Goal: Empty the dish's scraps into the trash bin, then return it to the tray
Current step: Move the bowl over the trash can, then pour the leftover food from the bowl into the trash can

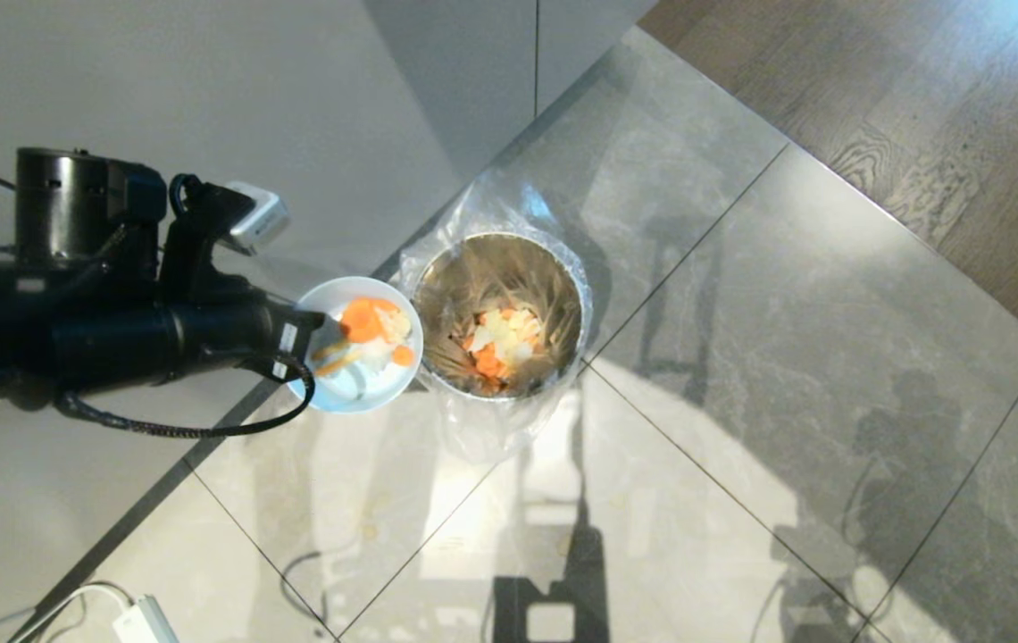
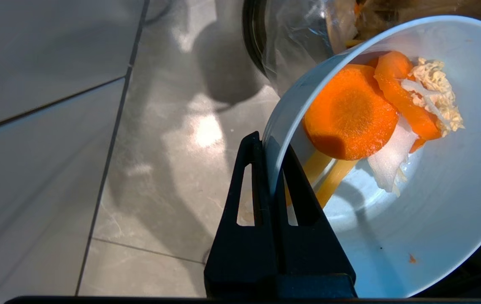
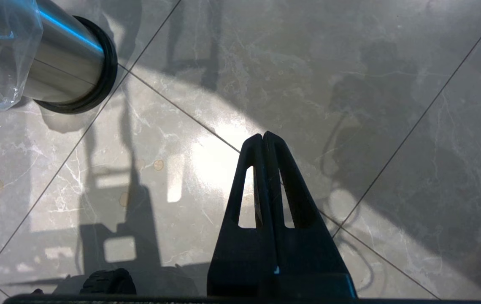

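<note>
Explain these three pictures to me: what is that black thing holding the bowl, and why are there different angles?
It is a robot with two arms. One picture looks down from its head; the others come from cameras on each wrist. The left gripper is shut on the rim of a white bowl, tilted beside a metal bin on the tiled floor. Carrot and cabbage scraps remain in the bowl; some already lie in the bin. The right gripper hangs shut and empty over the floor.
</note>
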Controlling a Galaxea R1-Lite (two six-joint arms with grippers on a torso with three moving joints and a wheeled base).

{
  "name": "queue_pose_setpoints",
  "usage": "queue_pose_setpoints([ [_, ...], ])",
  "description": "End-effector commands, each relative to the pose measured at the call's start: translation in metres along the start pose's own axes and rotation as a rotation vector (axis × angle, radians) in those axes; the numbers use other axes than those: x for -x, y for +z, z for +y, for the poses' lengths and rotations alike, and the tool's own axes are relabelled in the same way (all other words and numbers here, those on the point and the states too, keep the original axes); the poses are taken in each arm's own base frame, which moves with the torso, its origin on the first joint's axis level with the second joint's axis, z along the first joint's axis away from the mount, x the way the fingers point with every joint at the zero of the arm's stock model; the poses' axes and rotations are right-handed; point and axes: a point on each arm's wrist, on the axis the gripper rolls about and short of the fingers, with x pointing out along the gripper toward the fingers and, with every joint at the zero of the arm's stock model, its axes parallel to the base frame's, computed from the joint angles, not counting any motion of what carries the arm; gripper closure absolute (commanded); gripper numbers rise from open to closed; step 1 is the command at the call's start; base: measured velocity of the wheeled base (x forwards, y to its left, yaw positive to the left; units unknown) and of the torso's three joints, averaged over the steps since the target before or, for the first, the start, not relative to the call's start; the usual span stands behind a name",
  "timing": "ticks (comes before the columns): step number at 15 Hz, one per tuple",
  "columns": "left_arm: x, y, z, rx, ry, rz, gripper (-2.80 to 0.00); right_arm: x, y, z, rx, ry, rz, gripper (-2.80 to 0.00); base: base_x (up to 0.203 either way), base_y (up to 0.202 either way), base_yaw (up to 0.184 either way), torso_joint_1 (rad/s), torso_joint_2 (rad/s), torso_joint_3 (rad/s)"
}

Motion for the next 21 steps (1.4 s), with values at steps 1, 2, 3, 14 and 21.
queue_pose_setpoints([
  [1,0.011,0.009,-0.015,0.017,0.008,-0.019,0.00,0.000,0.000,0.000,0.000,0.000,0.000,0.00,0.000,0.000,0.000,0.000,0.00,0.000],
  [2,0.014,0.012,-0.019,0.019,0.023,-0.026,0.00,0.000,0.000,0.000,0.000,0.000,0.000,0.00,0.000,0.000,0.000,0.000,0.00,0.000],
  [3,0.016,0.016,-0.022,0.015,0.036,-0.037,0.00,0.000,0.000,0.000,0.000,0.000,0.000,0.00,0.000,0.000,0.000,0.000,0.00,0.000],
  [14,-0.003,0.045,-0.067,-0.222,0.143,-0.008,0.00,0.000,0.000,0.000,0.000,-0.001,-0.001,0.00,0.000,0.000,0.000,0.000,0.00,0.000],
  [21,-0.031,0.063,-0.087,-0.500,0.288,-0.038,0.00,0.000,0.000,0.000,-0.001,-0.001,-0.001,0.00,0.000,0.000,0.000,0.000,0.00,0.000],
])
